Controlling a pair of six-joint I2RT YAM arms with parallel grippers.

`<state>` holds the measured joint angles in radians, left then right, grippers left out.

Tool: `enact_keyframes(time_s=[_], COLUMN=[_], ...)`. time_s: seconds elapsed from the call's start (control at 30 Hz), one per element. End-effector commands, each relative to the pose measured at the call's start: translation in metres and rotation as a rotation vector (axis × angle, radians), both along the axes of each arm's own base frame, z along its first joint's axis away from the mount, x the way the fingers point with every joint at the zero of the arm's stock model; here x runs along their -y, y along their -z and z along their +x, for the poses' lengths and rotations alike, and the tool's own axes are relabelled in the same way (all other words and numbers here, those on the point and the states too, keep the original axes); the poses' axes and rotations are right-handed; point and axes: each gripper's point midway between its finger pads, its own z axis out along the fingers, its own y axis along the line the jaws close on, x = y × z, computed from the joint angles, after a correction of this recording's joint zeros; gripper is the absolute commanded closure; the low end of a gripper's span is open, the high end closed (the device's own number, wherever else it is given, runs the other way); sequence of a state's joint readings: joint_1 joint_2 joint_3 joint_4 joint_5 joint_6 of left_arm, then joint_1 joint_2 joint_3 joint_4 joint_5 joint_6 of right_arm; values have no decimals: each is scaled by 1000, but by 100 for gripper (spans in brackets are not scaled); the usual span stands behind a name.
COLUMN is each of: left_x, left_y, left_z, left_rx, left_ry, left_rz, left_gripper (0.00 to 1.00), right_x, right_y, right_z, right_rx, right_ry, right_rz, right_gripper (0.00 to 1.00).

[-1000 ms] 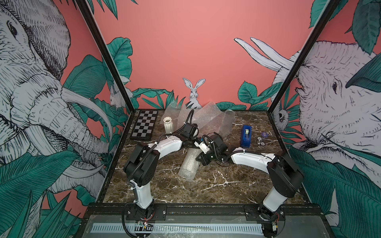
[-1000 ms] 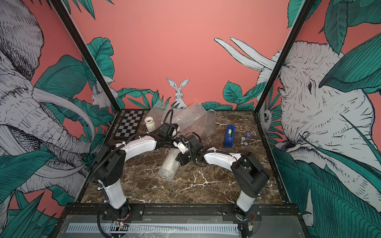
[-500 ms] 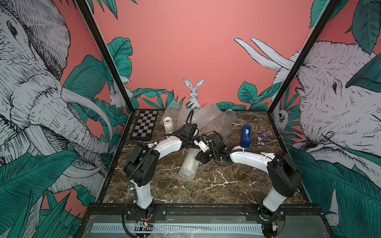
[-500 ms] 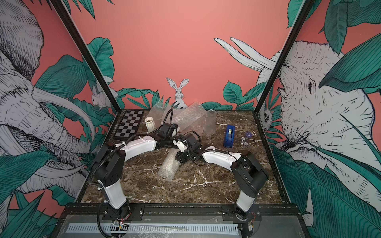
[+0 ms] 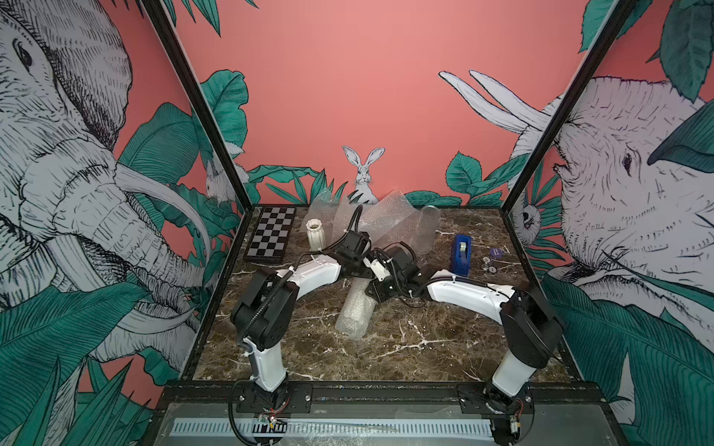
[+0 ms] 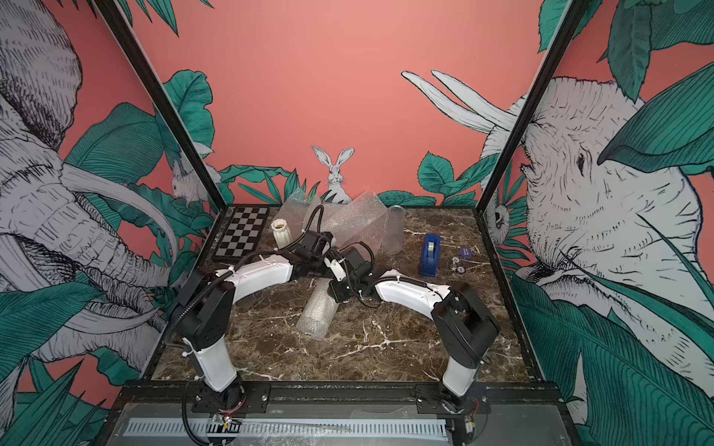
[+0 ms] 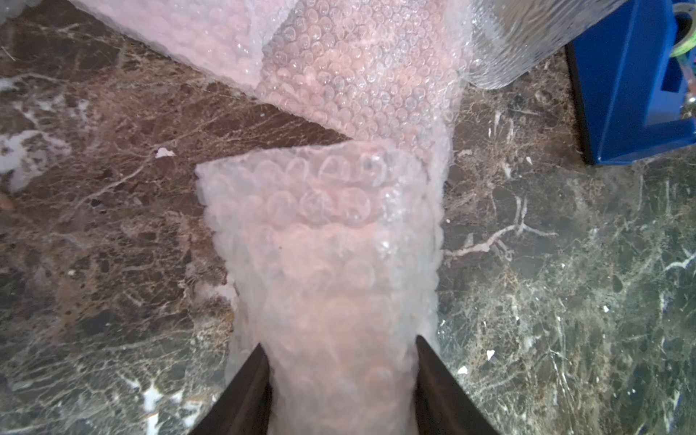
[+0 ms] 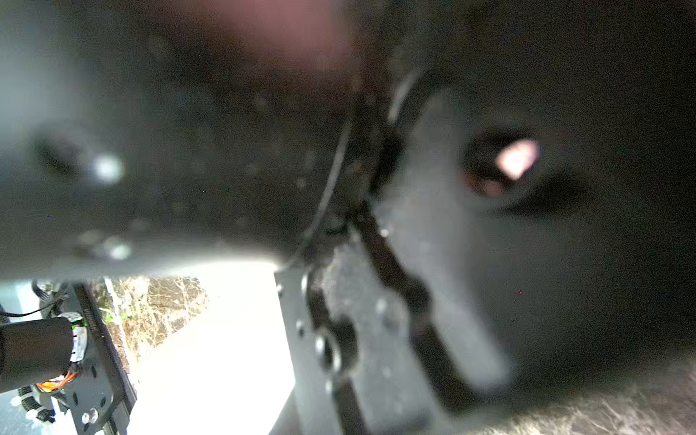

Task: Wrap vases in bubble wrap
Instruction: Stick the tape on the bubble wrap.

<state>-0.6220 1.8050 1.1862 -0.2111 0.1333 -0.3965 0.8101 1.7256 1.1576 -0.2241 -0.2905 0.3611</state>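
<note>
Left end effector (image 7: 339, 342) is clamped on the far end of the bubble-wrap roll (image 5: 355, 309) lying in the middle of the bench (image 5: 425, 347). Right end effector (image 5: 378, 293) sits right beside it, can't tell if it's apart or together

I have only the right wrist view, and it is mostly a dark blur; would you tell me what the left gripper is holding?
Observer: The left gripper is closed on one end of a bubble-wrap roll that lies on the table.
Operator: Thank you. Where is my right gripper relative to that roll?
Observer: In a top view the right gripper sits at the roll's far end, close to the left gripper. I cannot tell whether it touches the roll.
Operator: Which vases are unwrapped?
Observer: A white vase and a glass vase stand upright and bare at the back of the table.
</note>
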Motion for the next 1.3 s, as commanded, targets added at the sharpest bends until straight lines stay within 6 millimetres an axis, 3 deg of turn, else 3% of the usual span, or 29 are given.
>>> enact_keyframes(time_s=[0.0,0.37,0.7,1.1,1.27], left_x=[-17,-18,-19,-22,-24], left_y=[21,22,22,31,31], left_z=[-31,-29,-29,-28,-29], left_rx=[-107,-106,-103,-117,-115], left_ry=[5,-5,-13,-19,-22], left_rz=[80,88,93,117,123], left_gripper=[48,48,48,49,49], right_x=[7,18,23,22,27], right_y=[19,29,37,19,13], right_z=[-1,-2,-3,-13,-15], right_rx=[-31,-30,-42,-4,12], right_ry=[45,132,194,181,189], right_rz=[-84,-182,-197,-65,-49], right_gripper=[71,64,44,50,48])
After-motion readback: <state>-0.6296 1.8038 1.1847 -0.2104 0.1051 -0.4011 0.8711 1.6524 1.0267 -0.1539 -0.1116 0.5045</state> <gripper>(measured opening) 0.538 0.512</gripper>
